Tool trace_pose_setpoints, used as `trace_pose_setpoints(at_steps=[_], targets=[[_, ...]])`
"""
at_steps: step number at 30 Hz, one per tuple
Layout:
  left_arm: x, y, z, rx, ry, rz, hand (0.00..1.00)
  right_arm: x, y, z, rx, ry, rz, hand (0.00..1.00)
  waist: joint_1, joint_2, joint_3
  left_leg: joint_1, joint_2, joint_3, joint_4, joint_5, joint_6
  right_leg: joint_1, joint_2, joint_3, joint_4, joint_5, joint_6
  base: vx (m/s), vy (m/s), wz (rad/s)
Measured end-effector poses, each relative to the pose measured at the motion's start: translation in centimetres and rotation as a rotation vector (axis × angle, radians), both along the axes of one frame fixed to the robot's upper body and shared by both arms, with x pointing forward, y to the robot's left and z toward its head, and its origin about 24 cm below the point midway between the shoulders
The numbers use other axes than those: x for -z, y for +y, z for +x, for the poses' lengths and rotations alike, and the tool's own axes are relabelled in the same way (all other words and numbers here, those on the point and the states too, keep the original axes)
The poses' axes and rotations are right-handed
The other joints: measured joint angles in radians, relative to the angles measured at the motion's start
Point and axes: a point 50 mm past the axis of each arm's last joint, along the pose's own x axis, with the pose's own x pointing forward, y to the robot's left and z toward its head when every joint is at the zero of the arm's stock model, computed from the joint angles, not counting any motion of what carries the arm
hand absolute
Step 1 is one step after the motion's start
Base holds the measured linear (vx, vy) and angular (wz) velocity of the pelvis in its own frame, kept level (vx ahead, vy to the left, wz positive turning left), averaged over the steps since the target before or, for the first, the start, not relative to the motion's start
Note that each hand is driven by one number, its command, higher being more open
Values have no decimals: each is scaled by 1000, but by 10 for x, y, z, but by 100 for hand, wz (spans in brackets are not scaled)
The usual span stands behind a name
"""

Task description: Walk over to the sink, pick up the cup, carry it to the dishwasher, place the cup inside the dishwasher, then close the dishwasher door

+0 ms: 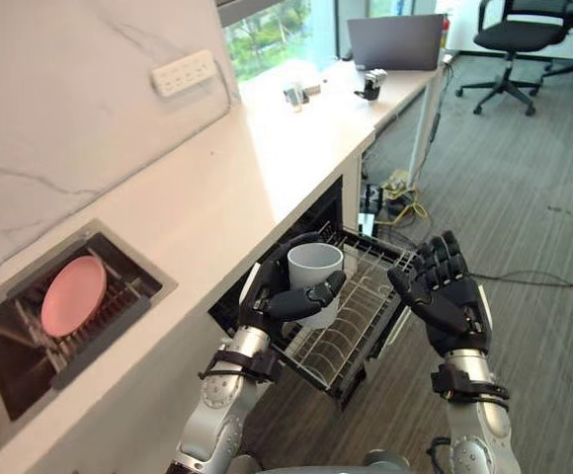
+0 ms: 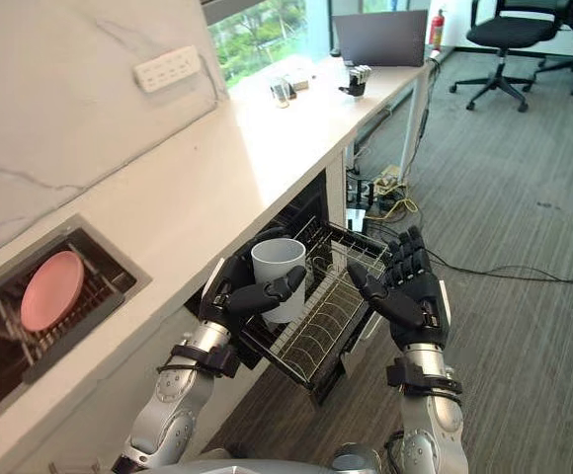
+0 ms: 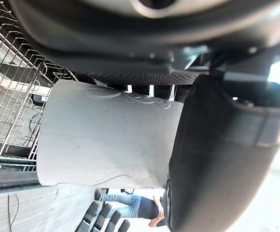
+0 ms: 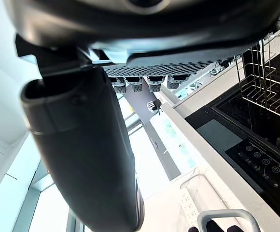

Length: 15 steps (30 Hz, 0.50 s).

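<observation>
A pale grey cup (image 1: 315, 279) stands upright in my left hand (image 1: 279, 296), whose fingers and thumb curl round its side. The cup (image 3: 106, 140) hangs just above the left part of the pulled-out wire rack (image 1: 351, 331) of the open dishwasher under the counter. My right hand (image 1: 445, 293) hovers open over the rack's right edge, palm turned toward the cup, holding nothing. The sink (image 1: 10, 346) lies sunk in the counter at the near left.
A pink plate (image 1: 73, 294) stands in a dark drainer inside the sink. The white counter (image 1: 217, 188) runs away to a laptop (image 1: 395, 41) and small items at its far end. Grey carpet, cables and office chairs (image 1: 524, 39) lie to the right.
</observation>
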Motion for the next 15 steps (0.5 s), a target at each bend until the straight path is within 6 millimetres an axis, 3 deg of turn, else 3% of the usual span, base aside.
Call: trace_pose_setpoints(at_steps=[1,2,4,6,9,15], targets=[[1,1,0,3,-1,9,0,0,0,0,5,-5,10,100,-16,-1,-17,23,-21,16,-36,-43,-20,6,-23,-1,-5,-5,30,287,293,-7],[0,2,1,3,-4,13,0,1,1,0,11,-7,25,100,-21,-11,-18,37,-42,16,-62,-43,-20,7,-40,-2,-6,0,42,187,241,9],[0,11,3,-19,-9,38,0,4,11,0,4,-5,73,100,-10,-45,-29,63,-101,43,-106,-52,-1,11,-89,0,-45,28,90,134,230,-11],[0,22,6,-55,-11,55,0,6,22,2,-44,-3,100,100,-5,-58,-37,67,-124,54,-109,-62,15,33,-106,-10,-95,57,113,112,176,-11],[-4,33,8,-105,-22,56,0,9,35,2,-104,2,127,100,-2,-63,-37,68,-134,56,-112,-68,23,64,-107,-34,-163,95,121,36,81,-1],[-3,19,6,-69,-26,85,0,11,40,2,-192,-14,236,100,-7,-68,-35,68,-127,73,-128,-61,25,70,-86,-41,-224,137,115,-22,31,-10]])
